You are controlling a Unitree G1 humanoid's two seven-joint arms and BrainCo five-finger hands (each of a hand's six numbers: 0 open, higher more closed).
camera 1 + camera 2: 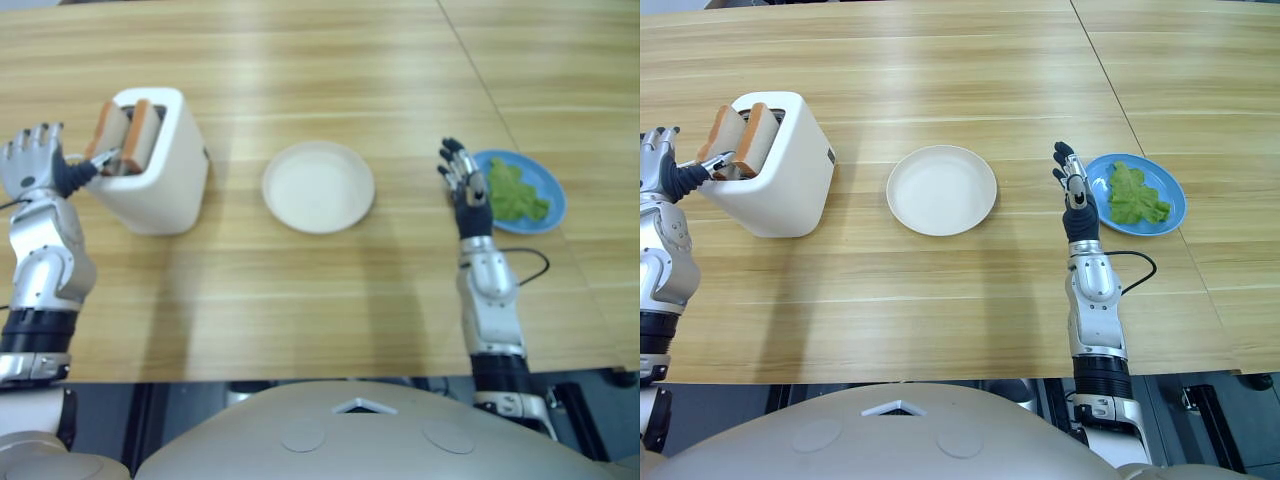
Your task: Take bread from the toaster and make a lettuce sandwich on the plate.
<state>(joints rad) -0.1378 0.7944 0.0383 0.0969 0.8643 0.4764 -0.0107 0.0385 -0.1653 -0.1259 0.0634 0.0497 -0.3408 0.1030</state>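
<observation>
A white toaster (pixel 165 185) stands at the left of the wooden table with two bread slices (pixel 140 132) sticking up from its slots. My left hand (pixel 33 160) is just left of the toaster, fingers spread forward, with its thumb tip against the base of the nearer slice; it holds nothing. An empty white plate (pixel 278 190) sits at the centre. Green lettuce (pixel 515 192) lies on a small blue plate (pixel 552 192) at the right. My right hand (pixel 466 185) points forward with straight fingers just left of the blue plate, apart from the lettuce.
A black cable (pixel 1135 262) loops above the table from my right arm. A seam between table tops (pixel 480 80) runs diagonally behind the blue plate. The front table edge (pixel 300 375) lies close to me.
</observation>
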